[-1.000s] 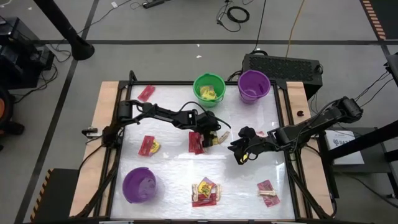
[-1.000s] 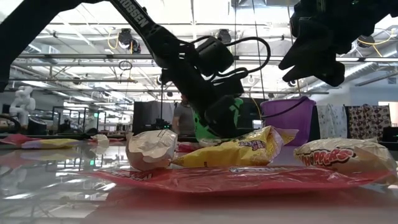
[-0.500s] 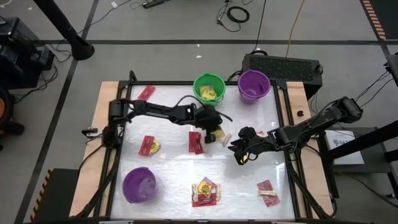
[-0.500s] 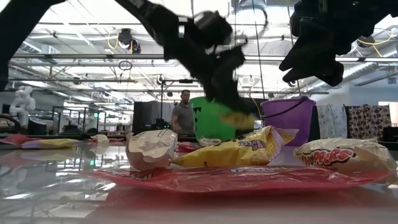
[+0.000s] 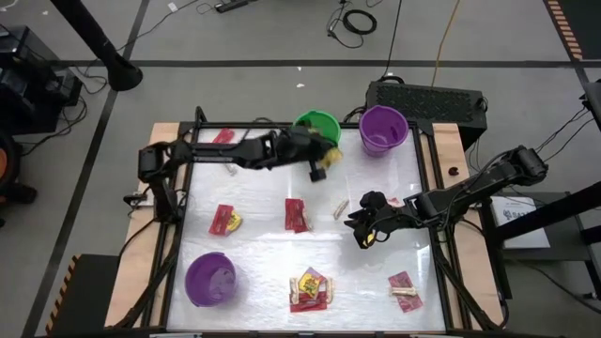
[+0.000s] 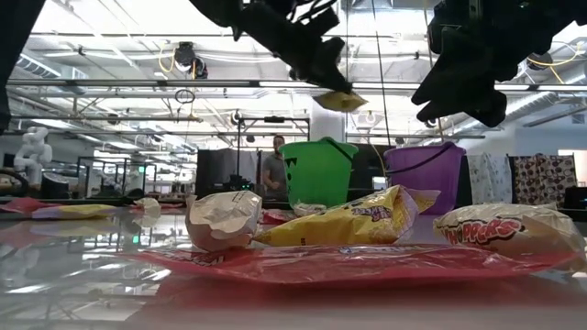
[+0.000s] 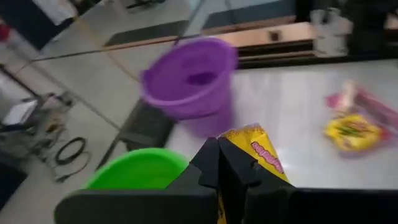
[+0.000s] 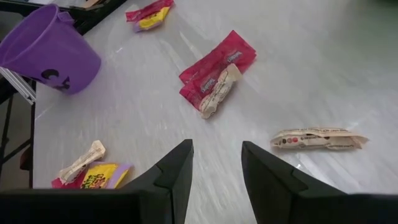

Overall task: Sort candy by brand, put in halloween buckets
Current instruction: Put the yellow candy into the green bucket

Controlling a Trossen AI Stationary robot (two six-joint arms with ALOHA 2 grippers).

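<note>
My left gripper (image 5: 319, 165) is pinched tight on a yellow packet (image 5: 326, 158), which I carry in the air just beside the green bucket (image 5: 317, 122), off its near-right rim. In the low view the packet (image 6: 338, 100) hangs above the level of that bucket's rim (image 6: 318, 147) and a little to its right, so the mouth lies below the load and slightly back along my arm. My wrist camera shows the same: the packet (image 7: 255, 155) juts forward past my closed fingers, long axis running out along my reach, the green rim (image 7: 137, 168) to one side and a purple bucket (image 7: 189, 84) farther ahead. I judge that the drop turns on shifting the packet sideways until it sits over the green opening rather than its edge.

My right gripper (image 5: 362, 225) hovers spread and empty over mid-table, well apart from the buckets. A tan piece (image 8: 318, 139) lies just ahead of its fingers, so that arm is nearer the loose candy.
</note>
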